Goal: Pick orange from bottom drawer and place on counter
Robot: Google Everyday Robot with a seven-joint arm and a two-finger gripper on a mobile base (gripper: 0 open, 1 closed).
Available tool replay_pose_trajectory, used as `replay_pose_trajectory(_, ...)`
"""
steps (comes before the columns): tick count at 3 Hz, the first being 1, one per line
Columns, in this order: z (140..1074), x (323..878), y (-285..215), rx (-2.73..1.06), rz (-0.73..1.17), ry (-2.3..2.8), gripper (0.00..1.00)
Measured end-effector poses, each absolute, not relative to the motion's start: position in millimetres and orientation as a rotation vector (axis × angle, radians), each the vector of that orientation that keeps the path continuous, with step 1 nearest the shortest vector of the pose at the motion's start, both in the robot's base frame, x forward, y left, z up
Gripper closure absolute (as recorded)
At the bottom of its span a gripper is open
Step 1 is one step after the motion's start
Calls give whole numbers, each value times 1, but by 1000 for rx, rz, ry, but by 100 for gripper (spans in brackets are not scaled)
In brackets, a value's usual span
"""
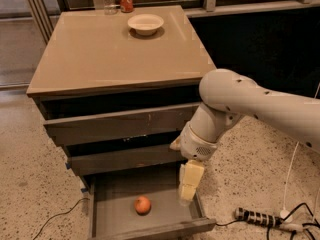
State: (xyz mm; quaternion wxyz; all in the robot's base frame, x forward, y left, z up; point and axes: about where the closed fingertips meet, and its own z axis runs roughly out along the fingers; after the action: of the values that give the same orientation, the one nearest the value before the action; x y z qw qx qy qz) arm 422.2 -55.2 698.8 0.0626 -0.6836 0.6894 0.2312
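Grey drawer (116,196), round orange (142,204) inside, jaws above

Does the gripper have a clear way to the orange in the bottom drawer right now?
Probably yes. The gripper hangs over the right side of the open bottom drawer. The orange lies bare on the drawer floor near the middle, with nothing between them.

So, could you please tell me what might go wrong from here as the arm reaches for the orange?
The cream pincer hangs by the right wall of the open grey wooden bottom drawer, to the right of the small round orange, not over it; descending now could hit that wall. The smooth fruit could also roll away if nudged.
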Motion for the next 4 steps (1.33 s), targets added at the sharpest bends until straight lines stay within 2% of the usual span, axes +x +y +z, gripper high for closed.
replay_pose_trajectory(1, 683, 471, -28, -2084, 685, 2099, 0)
replay_pose_trajectory(4, 634, 453, -5, -2139, 822, 2067, 0)
